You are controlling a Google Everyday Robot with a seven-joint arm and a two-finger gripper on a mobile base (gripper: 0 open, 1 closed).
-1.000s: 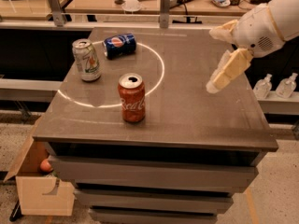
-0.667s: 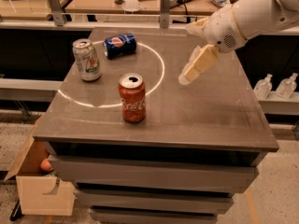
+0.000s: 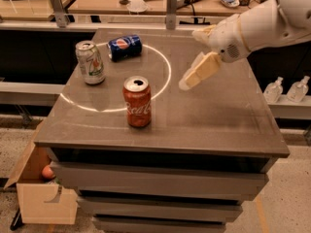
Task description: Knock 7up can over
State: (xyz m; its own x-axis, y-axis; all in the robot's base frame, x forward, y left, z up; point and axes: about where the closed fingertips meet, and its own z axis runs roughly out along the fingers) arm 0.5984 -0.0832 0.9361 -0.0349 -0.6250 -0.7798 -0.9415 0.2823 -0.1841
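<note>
The 7up can (image 3: pixel 90 62), pale silver-white with green lettering, stands upright at the left of the grey table (image 3: pixel 209 115). My gripper (image 3: pixel 187 83) hangs above the table's middle right, well to the right of the 7up can and apart from it. The white arm comes in from the upper right.
A blue Pepsi can (image 3: pixel 125 47) lies on its side behind the 7up can. A red Coca-Cola can (image 3: pixel 137 102) stands upright near the front middle. A white ring of light (image 3: pixel 160 81) lies on the tabletop. An open cardboard box (image 3: pixel 39 193) sits on the floor at the left.
My gripper has moved left across the table, from over the right edge to the middle right, closer to the cans. The cans have not moved.
</note>
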